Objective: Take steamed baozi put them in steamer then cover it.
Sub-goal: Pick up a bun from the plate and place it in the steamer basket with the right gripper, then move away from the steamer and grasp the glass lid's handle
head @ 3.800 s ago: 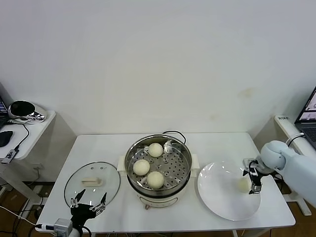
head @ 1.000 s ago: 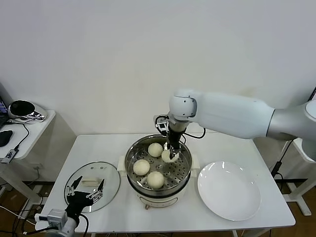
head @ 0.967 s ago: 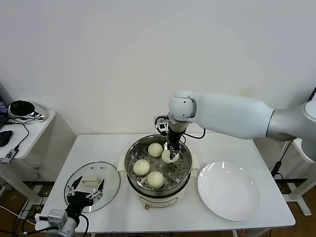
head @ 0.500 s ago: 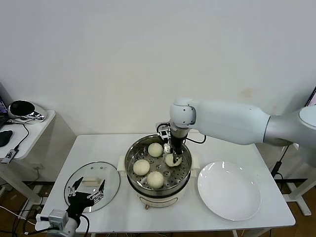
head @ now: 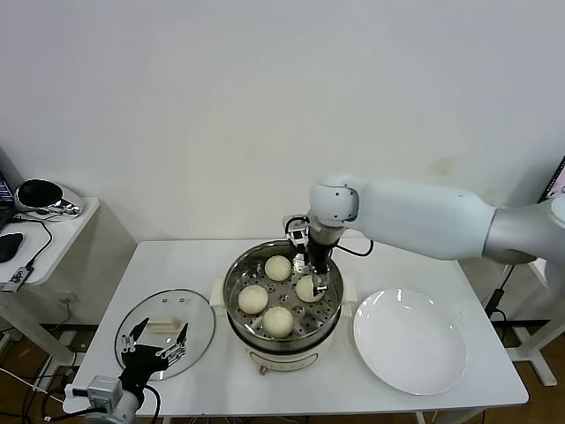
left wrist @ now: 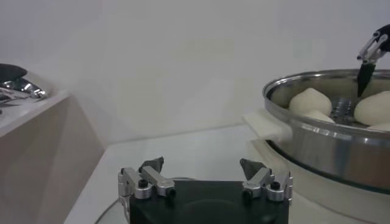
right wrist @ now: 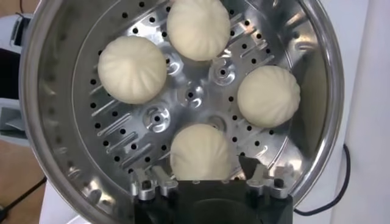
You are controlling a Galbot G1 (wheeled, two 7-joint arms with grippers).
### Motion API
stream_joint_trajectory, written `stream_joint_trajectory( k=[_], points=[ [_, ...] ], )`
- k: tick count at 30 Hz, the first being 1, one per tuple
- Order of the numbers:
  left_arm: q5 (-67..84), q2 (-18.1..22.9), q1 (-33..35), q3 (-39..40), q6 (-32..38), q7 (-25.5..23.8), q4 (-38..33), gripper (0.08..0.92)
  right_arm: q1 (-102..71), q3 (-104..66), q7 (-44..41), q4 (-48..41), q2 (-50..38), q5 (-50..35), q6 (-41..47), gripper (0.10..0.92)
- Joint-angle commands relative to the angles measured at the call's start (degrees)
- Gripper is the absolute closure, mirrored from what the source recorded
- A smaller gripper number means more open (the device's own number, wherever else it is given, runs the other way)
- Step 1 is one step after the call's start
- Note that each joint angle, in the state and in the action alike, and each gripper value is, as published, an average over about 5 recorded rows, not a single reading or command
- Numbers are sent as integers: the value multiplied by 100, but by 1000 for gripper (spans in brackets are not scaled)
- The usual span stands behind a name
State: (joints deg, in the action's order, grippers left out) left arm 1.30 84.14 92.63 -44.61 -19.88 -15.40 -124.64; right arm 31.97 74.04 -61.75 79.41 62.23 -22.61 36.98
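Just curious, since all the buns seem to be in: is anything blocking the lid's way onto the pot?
Yes: the right tool hangs open inside the steamer, over the buns. The lid lies left of the pot, the open left tool at its near edge.

Four cream-white baozi (right wrist: 202, 151) sit in the shiny silver steamer (right wrist: 55, 91) dotted with dark perforations.

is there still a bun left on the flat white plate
No, the flat white plate is bare; all four pale round buns sit in the shiny steel steamer pot.
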Motion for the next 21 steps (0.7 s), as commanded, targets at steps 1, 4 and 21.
stream_joint_trajectory(
  k=[1,4,21],
  points=[
    [173,13,-25,15,79,273,97,177,41,-957,680,1006,-1497,-635,46,204],
    [414,28,-47,26,234,570,209,177,-188,-1608,1342,1391,-2223,-1149,37,203],
    [657,6,-210,335,1010,1157,536,177,-6694,-8315,3820,2482,-4437,-1428,-1680,203]
  ],
)
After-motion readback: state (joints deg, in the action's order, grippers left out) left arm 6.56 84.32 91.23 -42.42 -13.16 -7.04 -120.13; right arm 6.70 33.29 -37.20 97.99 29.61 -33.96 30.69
